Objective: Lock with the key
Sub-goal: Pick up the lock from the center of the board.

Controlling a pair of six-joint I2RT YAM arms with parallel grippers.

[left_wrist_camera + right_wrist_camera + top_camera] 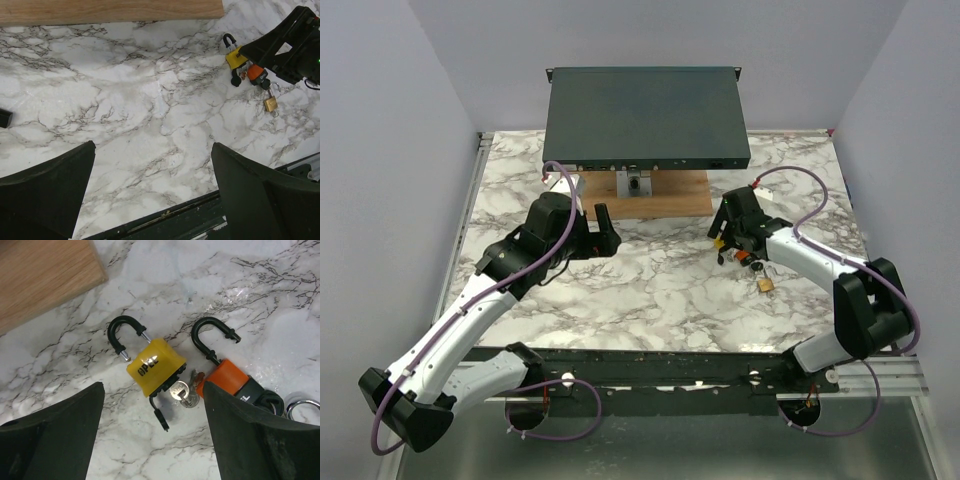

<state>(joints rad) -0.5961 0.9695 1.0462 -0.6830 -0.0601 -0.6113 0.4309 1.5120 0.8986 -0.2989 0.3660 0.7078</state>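
A yellow padlock (152, 364) lies on the marble with its black shackle open. A small silver key (179, 391) sticks in its underside, with a second key on the same bunch. Beside it lies an orange-bodied padlock (225, 380), shackle open too. No orange-headed key shows. My right gripper (154, 405) is open, low over the yellow padlock, its fingers either side of lock and key and touching neither. My left gripper (154, 150) is open and empty over bare marble, far left of the locks (235, 57). From above, the right gripper (730, 235) stands over them.
A small brass padlock (271, 103) lies just near of the orange one. A wooden board (660, 192) with a metal bracket (633, 183) sits under a black rack unit (645, 115) at the back. The brass padlock's shackle lies by the orange padlock.
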